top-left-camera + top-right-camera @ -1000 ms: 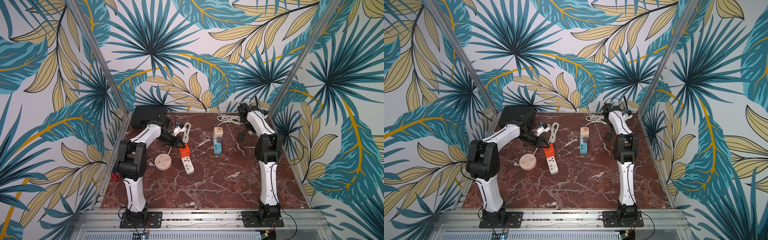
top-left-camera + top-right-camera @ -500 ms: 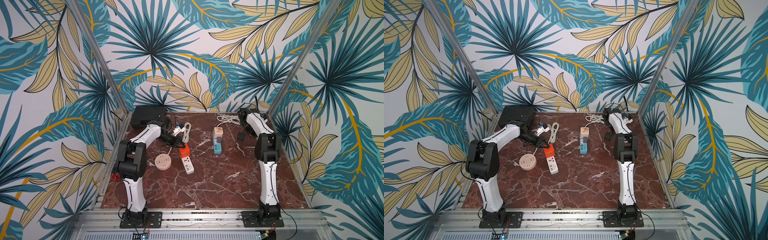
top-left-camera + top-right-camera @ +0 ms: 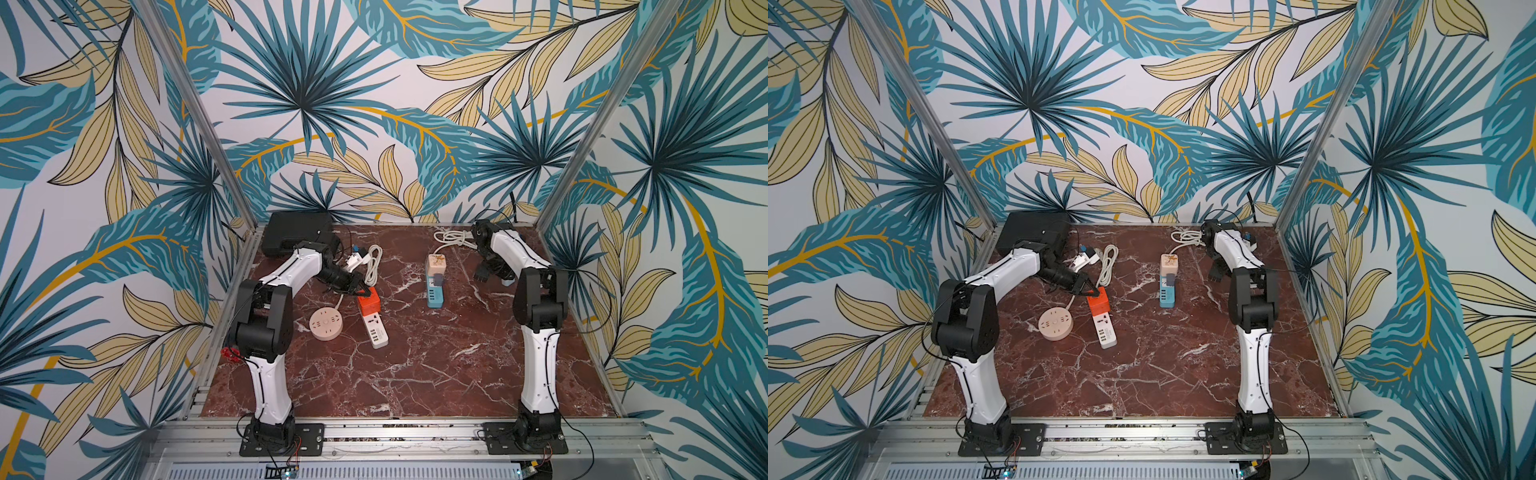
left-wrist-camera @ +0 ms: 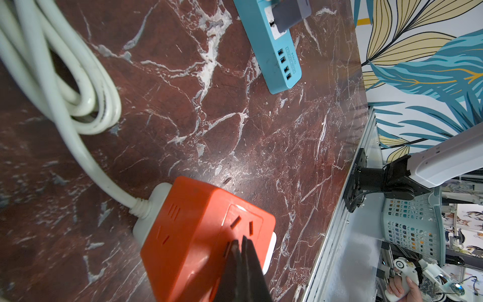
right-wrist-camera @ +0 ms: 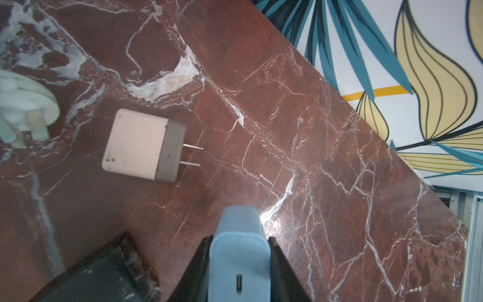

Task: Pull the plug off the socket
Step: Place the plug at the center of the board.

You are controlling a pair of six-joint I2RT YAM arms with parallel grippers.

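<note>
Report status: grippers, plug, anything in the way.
Left gripper shut, tips on orange socket cube. Right gripper shut on light blue plug, out of any socket. Grey plug seated in teal strip. Loose white charger lies nearby, not blocking.

Round socket [image 3: 326, 329] left of power strip [image 3: 376, 332]

The table [image 4: 261, 130] looks like red-brown marble veined white, polished and glossy. The orange cube [image 4: 198, 230] is smooth plastic with a soft sheen; the white cord [image 4: 86, 162] beside it looks rubbery and smooth. The blue plug [image 5: 240, 261] is matt plastic. The charger [image 5: 138, 146] is matt, scuffed plastic with bare metal prongs [image 5: 192, 156]. The rail [image 4: 345, 261], lower right, is brushed metal.
</note>
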